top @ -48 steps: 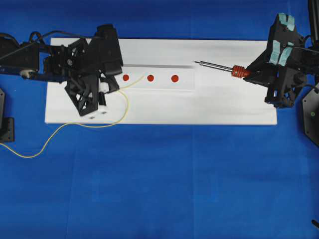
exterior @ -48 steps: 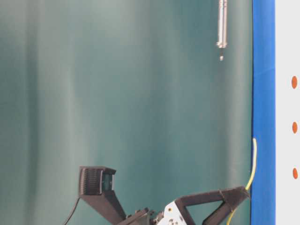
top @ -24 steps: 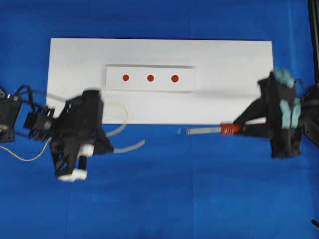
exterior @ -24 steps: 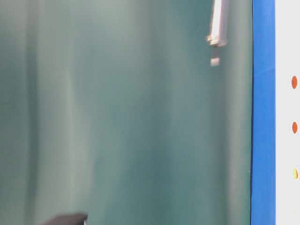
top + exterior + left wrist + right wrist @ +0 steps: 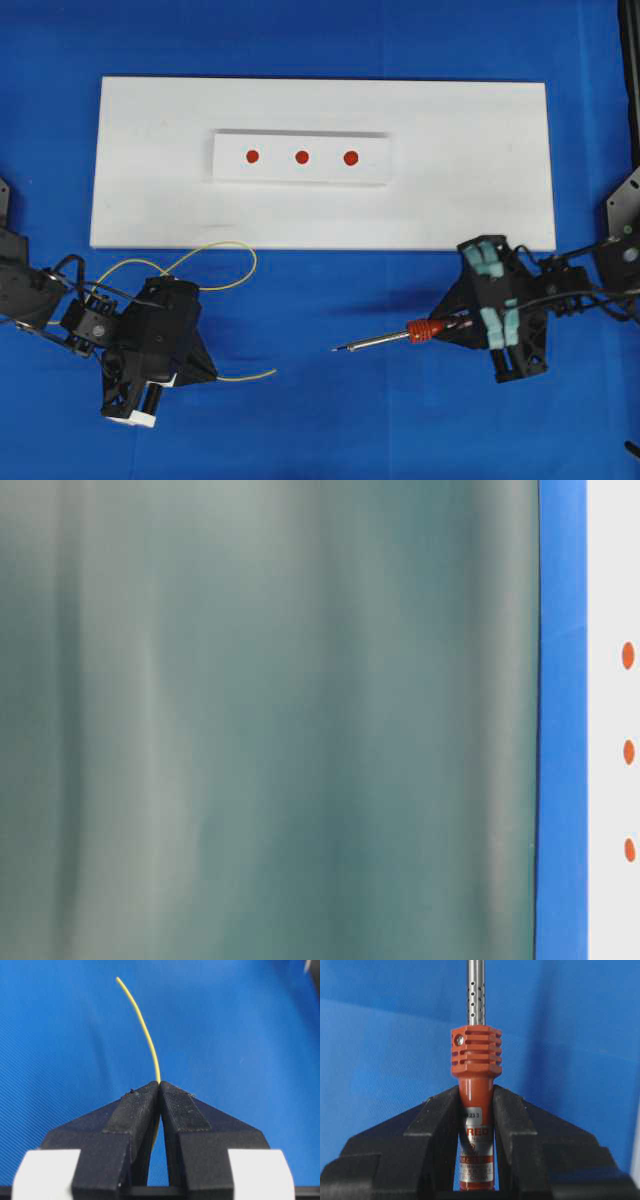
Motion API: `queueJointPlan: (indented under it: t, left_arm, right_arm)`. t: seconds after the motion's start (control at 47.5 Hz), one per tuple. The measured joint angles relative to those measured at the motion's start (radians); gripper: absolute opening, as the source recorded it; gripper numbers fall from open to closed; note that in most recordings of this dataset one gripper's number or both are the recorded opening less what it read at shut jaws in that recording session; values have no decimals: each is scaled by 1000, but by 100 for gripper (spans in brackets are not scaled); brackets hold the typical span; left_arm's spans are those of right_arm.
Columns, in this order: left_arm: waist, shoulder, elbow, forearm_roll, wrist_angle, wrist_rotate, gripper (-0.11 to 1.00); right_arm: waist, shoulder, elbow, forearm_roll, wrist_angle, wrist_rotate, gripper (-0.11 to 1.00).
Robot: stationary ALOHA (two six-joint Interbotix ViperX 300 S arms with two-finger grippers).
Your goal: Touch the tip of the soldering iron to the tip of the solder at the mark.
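Solder and iron held off the board, tips well apart.

Near the bottom edge of the overhead view, the left gripper [image 5: 205, 372] pinches the solder [image 5: 245, 376] between jaws closed tight; its short free end points toward 3 o'clock, and the rest loops back toward 11 o'clock onto the white board [image 5: 480, 200]. At the same depth, the right gripper [image 5: 462, 322] clamps the red-orange handle of the soldering iron [image 5: 385, 340], whose long axis lies nearly level, tip toward 9 o'clock over the blue cloth [image 5: 320, 430]. The handle label shows "RED" and "23 3" in the right wrist view; smaller print is unreadable. Farther, toward 12 o'clock, a raised white strip [image 5: 225, 170] carries three red marks [image 5: 302, 157]. The table-level view shows neither tool.
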Motion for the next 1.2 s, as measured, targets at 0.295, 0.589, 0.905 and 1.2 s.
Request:
queueJointPlan:
  t: [0.295,0.589,0.905,1.2]
  left_arm:
    - [-3,106,-6,0,-66,9,3]
    - [-3,107,-9,0,-67,15,9]
    - [-3,83,-14,0,-32,20,75]
    - [60,-144,-15,2,207,43,70]
  right_arm:
    - [49,178,-40,37,-100,8,6]
    - [61,212,-83,40,-101,9,7]
    - [64,209,-94,52,-89,8,63]
    - [17,0,-92,32,78,-32,81]
